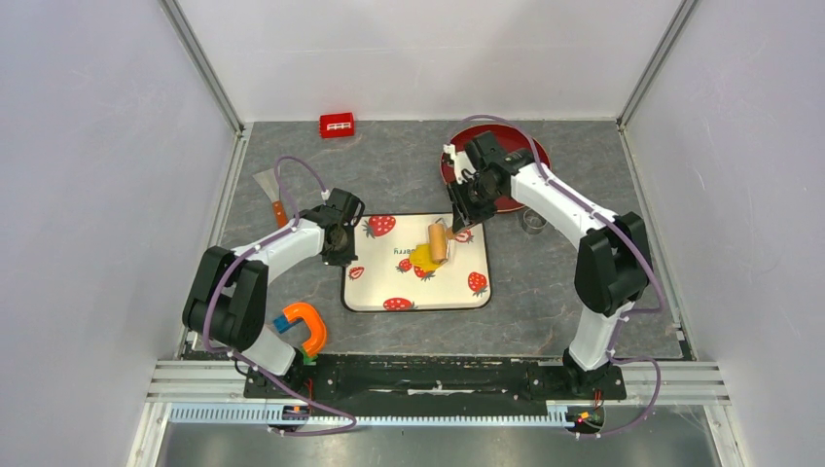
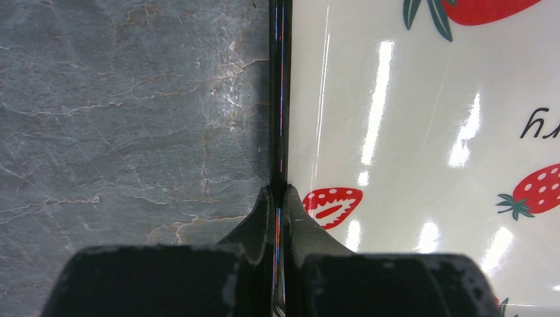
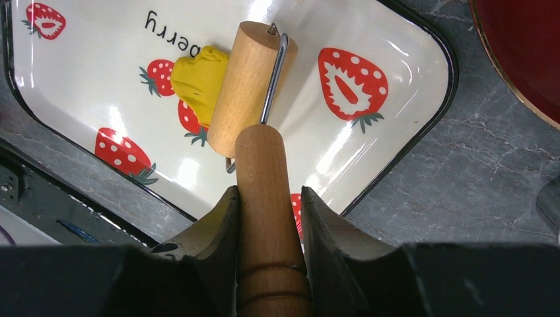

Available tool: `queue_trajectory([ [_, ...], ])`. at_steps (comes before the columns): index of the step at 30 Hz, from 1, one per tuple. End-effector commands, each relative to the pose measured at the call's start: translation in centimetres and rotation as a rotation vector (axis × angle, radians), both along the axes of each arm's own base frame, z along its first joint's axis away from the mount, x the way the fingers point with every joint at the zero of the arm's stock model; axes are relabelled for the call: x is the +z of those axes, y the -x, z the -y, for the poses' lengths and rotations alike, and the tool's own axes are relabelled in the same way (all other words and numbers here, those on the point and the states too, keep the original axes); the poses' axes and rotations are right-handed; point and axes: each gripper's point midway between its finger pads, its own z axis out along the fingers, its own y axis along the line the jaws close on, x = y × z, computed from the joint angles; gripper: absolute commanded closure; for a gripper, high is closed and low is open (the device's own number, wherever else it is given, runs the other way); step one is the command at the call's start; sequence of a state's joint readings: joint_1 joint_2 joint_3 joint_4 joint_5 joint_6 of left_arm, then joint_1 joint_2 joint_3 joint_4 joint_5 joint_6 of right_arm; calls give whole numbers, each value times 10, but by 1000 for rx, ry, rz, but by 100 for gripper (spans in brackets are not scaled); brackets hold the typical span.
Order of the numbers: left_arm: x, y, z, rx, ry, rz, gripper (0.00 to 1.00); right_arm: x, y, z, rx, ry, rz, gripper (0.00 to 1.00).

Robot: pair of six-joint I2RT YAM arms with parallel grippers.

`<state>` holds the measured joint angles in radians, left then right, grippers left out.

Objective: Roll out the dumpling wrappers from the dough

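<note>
The yellow dough (image 1: 424, 257) lies as a lump on the strawberry-print tray (image 1: 389, 290); in the right wrist view the dough (image 3: 197, 78) sits partly under the tan wooden roller (image 3: 245, 86). My right gripper (image 3: 269, 198) is shut on the roller's wooden handle (image 3: 267, 198), and the roller (image 1: 439, 240) rests on the dough's right side. My left gripper (image 2: 279, 193) is shut on the tray's black left rim (image 2: 280, 99); in the top view the left gripper (image 1: 342, 243) is at the tray's left edge. No round wrapper disc is in view.
A red plate (image 1: 520, 146) stands behind the right arm. A red block (image 1: 337, 125) lies at the back, a scraper (image 1: 272, 195) at the left, an orange clamp-like tool (image 1: 304, 326) near the left base, a small round metal piece (image 1: 532, 220) right of the tray.
</note>
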<state>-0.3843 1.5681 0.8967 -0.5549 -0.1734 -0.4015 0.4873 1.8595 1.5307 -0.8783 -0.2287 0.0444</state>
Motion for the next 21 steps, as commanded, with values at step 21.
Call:
queue_trajectory([
  [21,-28,43,-43,133,-88,-194,98,-75,81,161,-3,749,-249,100],
])
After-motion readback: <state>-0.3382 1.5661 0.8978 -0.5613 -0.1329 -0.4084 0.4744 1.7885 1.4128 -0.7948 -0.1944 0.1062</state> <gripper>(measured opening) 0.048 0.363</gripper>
